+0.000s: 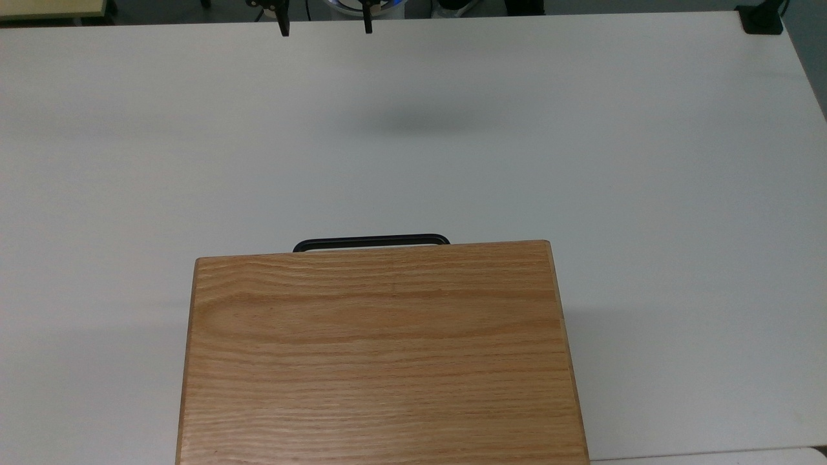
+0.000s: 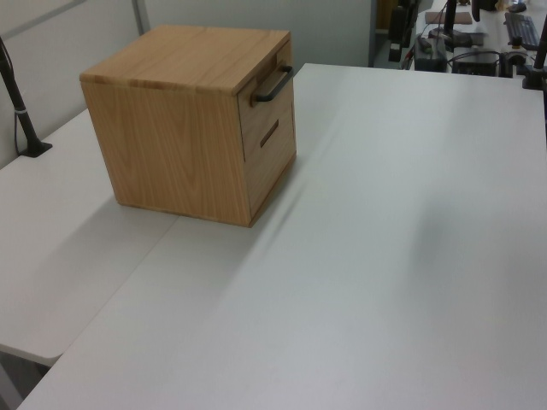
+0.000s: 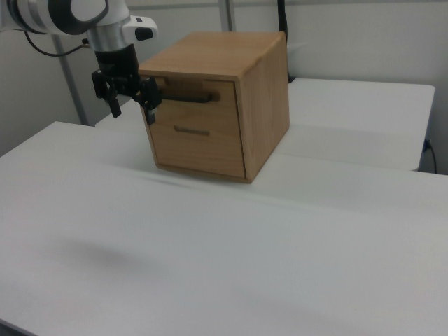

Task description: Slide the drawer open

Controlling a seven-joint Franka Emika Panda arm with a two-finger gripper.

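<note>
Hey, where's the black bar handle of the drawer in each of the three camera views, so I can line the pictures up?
Top view: the black bar handle peeks out just past the cabinet's far edge, near the centre.
Left view: it runs along the top of the cabinet's front face, upper middle.
Right view: it sits high on the front face, upper left of centre, partly behind the gripper.
Shared landmark: the oak cabinet top, directly above the handle.
</note>
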